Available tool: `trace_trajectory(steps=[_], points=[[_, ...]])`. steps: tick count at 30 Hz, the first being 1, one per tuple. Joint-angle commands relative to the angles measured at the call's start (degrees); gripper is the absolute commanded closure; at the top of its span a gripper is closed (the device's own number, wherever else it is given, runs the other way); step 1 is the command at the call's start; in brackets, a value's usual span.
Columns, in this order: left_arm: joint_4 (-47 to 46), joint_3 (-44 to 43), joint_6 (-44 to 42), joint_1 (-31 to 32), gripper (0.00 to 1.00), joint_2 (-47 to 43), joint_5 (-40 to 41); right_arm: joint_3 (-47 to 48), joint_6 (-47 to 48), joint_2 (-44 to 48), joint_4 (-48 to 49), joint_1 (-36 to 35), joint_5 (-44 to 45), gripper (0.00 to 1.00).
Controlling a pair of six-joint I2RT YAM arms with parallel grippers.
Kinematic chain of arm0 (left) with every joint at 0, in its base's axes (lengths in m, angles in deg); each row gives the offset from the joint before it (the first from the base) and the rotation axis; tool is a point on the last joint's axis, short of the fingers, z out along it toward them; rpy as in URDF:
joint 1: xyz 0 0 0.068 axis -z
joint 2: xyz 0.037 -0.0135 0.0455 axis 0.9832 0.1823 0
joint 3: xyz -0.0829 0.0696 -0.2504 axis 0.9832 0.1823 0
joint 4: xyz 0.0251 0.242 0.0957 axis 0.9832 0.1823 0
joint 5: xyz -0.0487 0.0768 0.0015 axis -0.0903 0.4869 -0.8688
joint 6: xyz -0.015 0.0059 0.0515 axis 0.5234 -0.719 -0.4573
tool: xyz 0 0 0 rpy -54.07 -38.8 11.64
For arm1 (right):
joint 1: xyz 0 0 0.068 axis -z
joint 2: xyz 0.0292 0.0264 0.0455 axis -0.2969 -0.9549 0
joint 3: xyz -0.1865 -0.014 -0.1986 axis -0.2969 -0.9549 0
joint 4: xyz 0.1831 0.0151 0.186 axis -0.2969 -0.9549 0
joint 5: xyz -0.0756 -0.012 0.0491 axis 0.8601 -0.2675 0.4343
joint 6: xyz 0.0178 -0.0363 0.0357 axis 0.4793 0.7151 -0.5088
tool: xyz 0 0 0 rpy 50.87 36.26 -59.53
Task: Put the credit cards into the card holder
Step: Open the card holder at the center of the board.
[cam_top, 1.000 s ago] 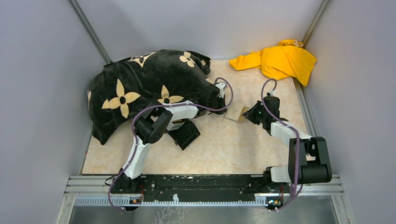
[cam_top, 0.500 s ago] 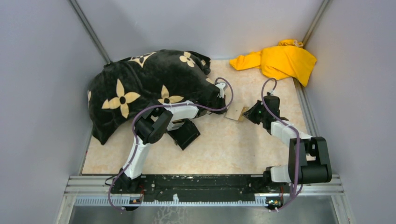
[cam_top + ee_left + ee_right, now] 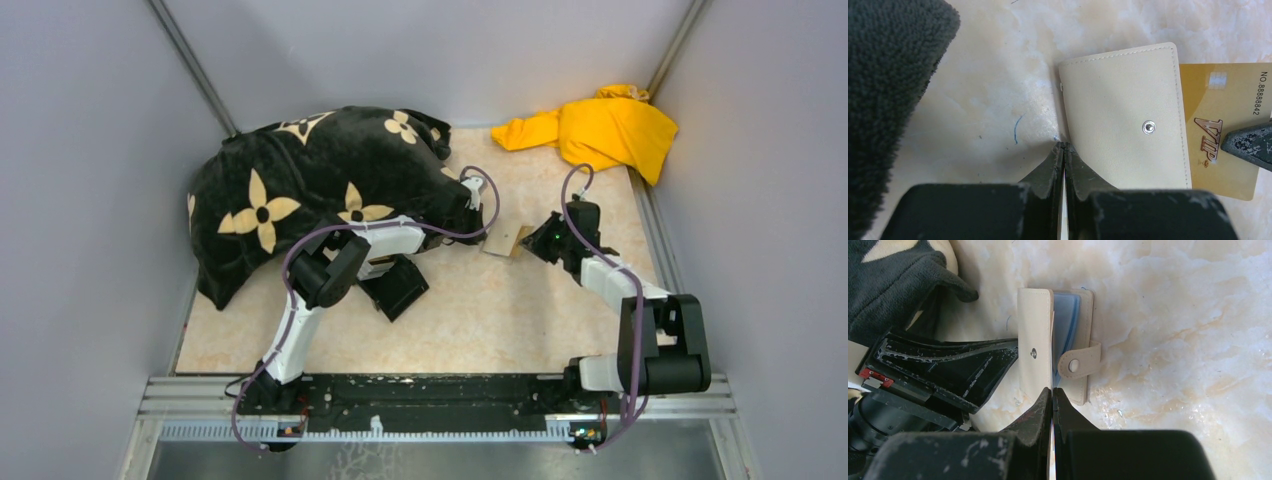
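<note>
The tan card holder (image 3: 503,240) lies open mid-table between my grippers. In the right wrist view one flap (image 3: 1034,340) stands up and the other half holds the light blue card (image 3: 1067,320) under the clasp tab (image 3: 1079,361). The gold-orange card (image 3: 1228,110) sticks out from behind the flap (image 3: 1123,125). My right gripper (image 3: 1053,390) is shut on the gold card's edge, and one of its fingertips (image 3: 1248,145) shows on the card. My left gripper (image 3: 1064,145) is shut, its tips against the flap's left edge.
A black blanket with cream flowers (image 3: 320,170) is heaped at the back left, touching the left arm. A yellow cloth (image 3: 600,128) lies at the back right corner. A black cube-shaped box (image 3: 398,287) sits by the left arm's elbow. Grey walls close in three sides.
My right gripper has shifted slightly up with the gold card. The left arm and the card holder have not visibly moved.
</note>
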Motion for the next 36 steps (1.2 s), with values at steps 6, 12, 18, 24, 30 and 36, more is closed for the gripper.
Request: trace_trajectory(steps=[6, 12, 18, 24, 30, 36], points=[[9.18, 1.53, -0.4, 1.2, 0.91, 5.02, -0.13, 0.66, 0.55, 0.56, 3.37, 0.73, -1.02, 1.0], [9.33, 1.61, -0.41, 1.16, 0.91, 5.19, -0.13, -0.04, 0.22, 0.05, 4.13, 0.76, -0.92, 1.0], [9.29, 1.41, -0.12, 1.2, 0.91, 5.56, -0.57, -0.33, 0.07, -1.94, 3.33, 0.87, -0.67, 1.0], [9.39, 1.39, -0.46, 1.19, 0.91, 5.55, -0.2, -0.36, -0.46, -3.72, 2.67, 1.06, -0.38, 1.0], [9.32, 1.42, -0.33, 1.16, 0.92, 5.63, -0.39, -0.36, -0.46, -3.5, 1.76, 1.35, 0.29, 1.0], [9.36, 1.72, -0.36, 1.16, 0.92, 5.64, -0.48, -0.72, -1.48, -3.05, 2.95, 1.68, -0.74, 1.0]])
